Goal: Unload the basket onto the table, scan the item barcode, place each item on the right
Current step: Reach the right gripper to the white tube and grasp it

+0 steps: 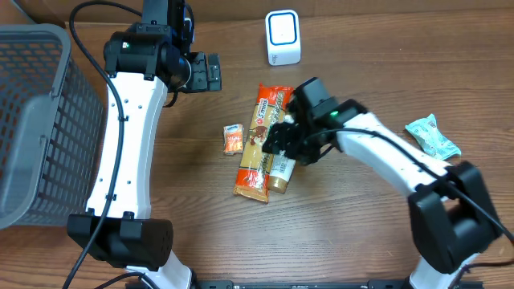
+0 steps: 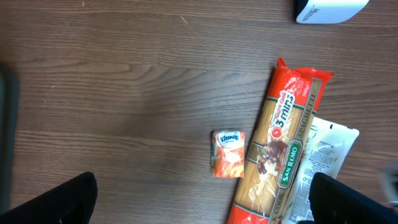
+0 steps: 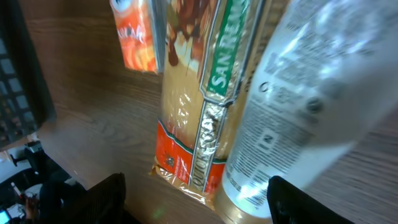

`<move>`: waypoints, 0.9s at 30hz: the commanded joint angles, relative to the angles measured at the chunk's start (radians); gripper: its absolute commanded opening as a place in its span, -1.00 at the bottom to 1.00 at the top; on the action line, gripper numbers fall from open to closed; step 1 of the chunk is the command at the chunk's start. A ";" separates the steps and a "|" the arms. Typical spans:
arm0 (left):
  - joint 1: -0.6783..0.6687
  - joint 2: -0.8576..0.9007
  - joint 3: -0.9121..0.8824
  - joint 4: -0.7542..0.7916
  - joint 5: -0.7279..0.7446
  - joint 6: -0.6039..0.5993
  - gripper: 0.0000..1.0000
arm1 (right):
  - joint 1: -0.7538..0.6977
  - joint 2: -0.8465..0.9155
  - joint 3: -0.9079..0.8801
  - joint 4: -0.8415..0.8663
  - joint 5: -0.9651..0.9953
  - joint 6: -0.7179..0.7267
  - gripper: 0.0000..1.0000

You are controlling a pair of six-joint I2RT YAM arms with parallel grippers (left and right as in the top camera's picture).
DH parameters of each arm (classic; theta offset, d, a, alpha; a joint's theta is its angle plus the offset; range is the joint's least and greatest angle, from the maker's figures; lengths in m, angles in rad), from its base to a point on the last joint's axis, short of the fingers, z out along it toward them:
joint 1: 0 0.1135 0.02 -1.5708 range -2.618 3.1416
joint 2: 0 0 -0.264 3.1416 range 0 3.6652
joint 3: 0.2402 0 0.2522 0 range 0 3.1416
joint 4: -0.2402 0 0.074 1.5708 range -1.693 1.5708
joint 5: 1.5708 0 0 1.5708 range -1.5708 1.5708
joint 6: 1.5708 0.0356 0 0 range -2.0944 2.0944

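A long orange San Remo spaghetti pack (image 1: pixel 251 178) (image 2: pixel 280 149) (image 3: pixel 193 124) lies at the table's middle. A white-labelled packet (image 1: pixel 281 170) (image 2: pixel 326 155) (image 3: pixel 298 93) lies against its right side. My right gripper (image 1: pixel 287 140) (image 3: pixel 205 202) hangs low over both, open, its fingers straddling the two packs. The right finger is by the white packet's edge and the left finger stands apart from the spaghetti. My left gripper (image 1: pixel 205 72) (image 2: pixel 205 205) is open and holds nothing, up and to the left of the items. The white scanner (image 1: pixel 283 36) (image 2: pixel 329 9) stands at the back. No barcode shows clearly.
A small orange Kleenex pack (image 1: pixel 233 139) (image 2: pixel 228 154) (image 3: pixel 134 37) lies left of the spaghetti. A teal packet (image 1: pixel 432 136) sits at the far right. A grey mesh basket (image 1: pixel 32 112) fills the left edge.
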 commanded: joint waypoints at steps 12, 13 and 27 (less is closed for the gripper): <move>0.002 0.008 -0.002 0.000 -0.009 -0.007 1.00 | 0.113 0.077 -0.003 0.047 0.073 0.118 0.40; 0.002 0.008 -0.002 0.000 -0.009 -0.007 1.00 | 0.114 0.077 -0.003 0.041 0.075 0.117 0.40; 0.002 0.008 -0.002 0.000 -0.009 -0.007 1.00 | -0.127 0.075 0.000 -0.183 0.137 0.008 0.31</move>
